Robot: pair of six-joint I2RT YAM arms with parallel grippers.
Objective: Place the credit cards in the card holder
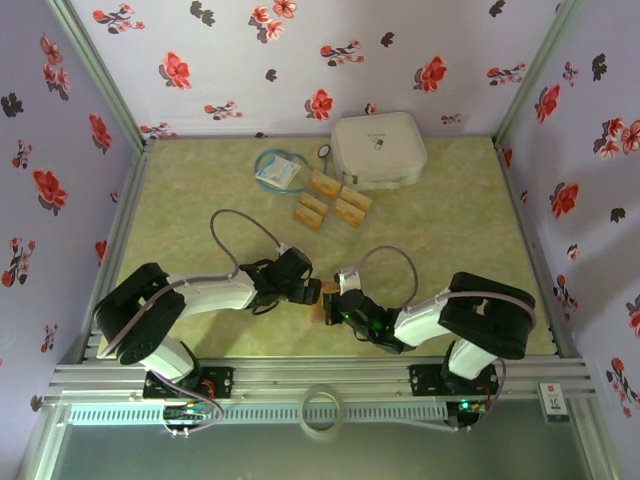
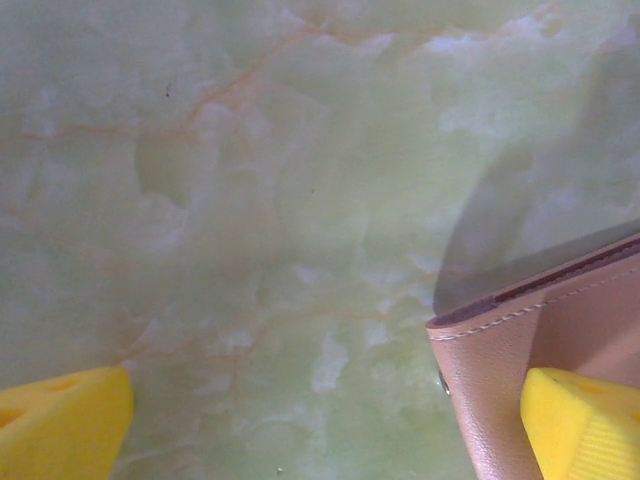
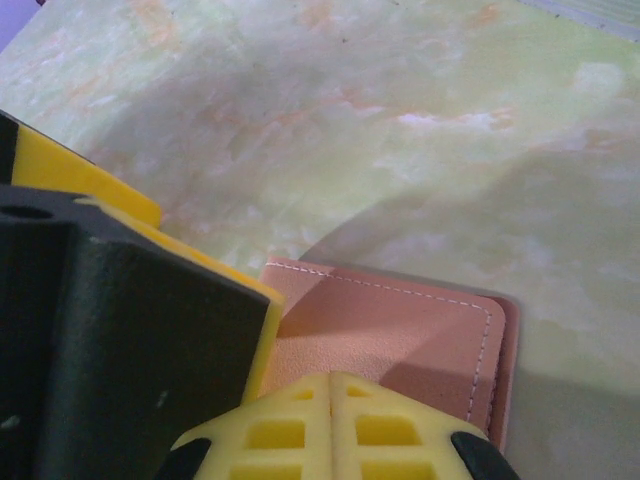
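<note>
top view: both arms are bent low, forearms angled inward to the card holder (image 1: 322,312), which is at the front part of the table (image 1: 200,200). left gripper (image 1: 308,291) is just left of the holder, right gripper (image 1: 336,300) just right of it, both tips at it. the holder is a small tan-brown patch here, too small to tell if folded. the credit cards (image 1: 335,202), golden-tan, lie in a loose cluster well behind the holder. a white case (image 1: 378,150) is further back and to the right.

left wrist view: left gripper (image 2: 320,430) has its jaws spread wide w/ bare table btwn them. the right-hand yellow fingertip (image 2: 580,425) overlaps the holder's corner. close up the holder (image 2: 510,370) is pinkish-tan leather w/ white stitching and a dark red-brown edge, its shadow on the table behind.

right wrist view: right gripper (image 3: 335,425) has its yellow pads pressed together, tips over the holder's face. the holder's flat face, rounded corner and stitch line (image 3: 400,335) are plain here. the black + yellow left gripper is at the holder's left side.
</note>
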